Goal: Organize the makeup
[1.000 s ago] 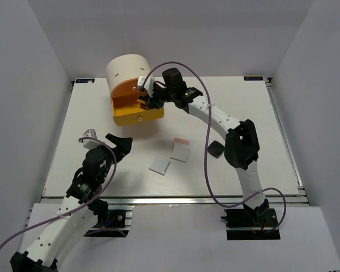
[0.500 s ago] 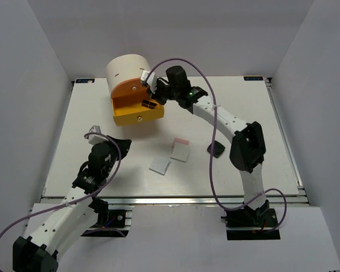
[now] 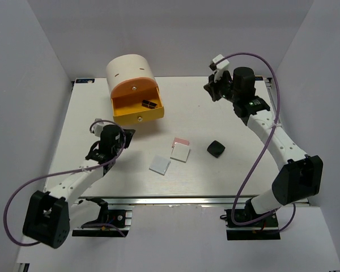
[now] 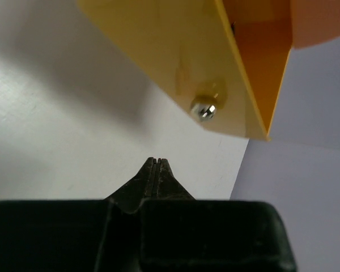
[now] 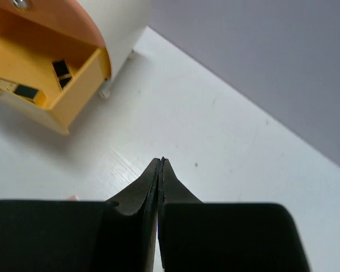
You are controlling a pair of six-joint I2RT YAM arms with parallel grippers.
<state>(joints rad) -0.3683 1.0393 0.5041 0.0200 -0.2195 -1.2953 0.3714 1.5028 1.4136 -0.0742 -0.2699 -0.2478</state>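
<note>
The black-gold stick (image 3: 151, 104) lies in the open orange-yellow drawer (image 3: 124, 119) of the cream cylinder (image 3: 129, 69). In the right wrist view the stick (image 5: 17, 89) rests beside dark pieces (image 5: 62, 71) in the drawer. Two white squares (image 3: 160, 165) (image 3: 180, 153), a pink square (image 3: 182, 140) and the black compact (image 3: 216, 148) lie on the table's middle. My left gripper (image 3: 127, 135) is shut and empty, just in front of the drawer front (image 4: 175, 62) and its metal knob (image 4: 204, 109). My right gripper (image 3: 209, 91) is shut and empty, raised at the far right.
The white table (image 3: 243, 124) is walled in by grey panels on three sides. The cylinder stands at the far left with its drawer (image 5: 73, 90) pulled out toward the middle. The right arm's purple cable (image 3: 266, 141) loops over the right side.
The right gripper left the stick in the drawer, shut, and swung away to the far right. The left gripper shut and moved down toward the drawer front.
</note>
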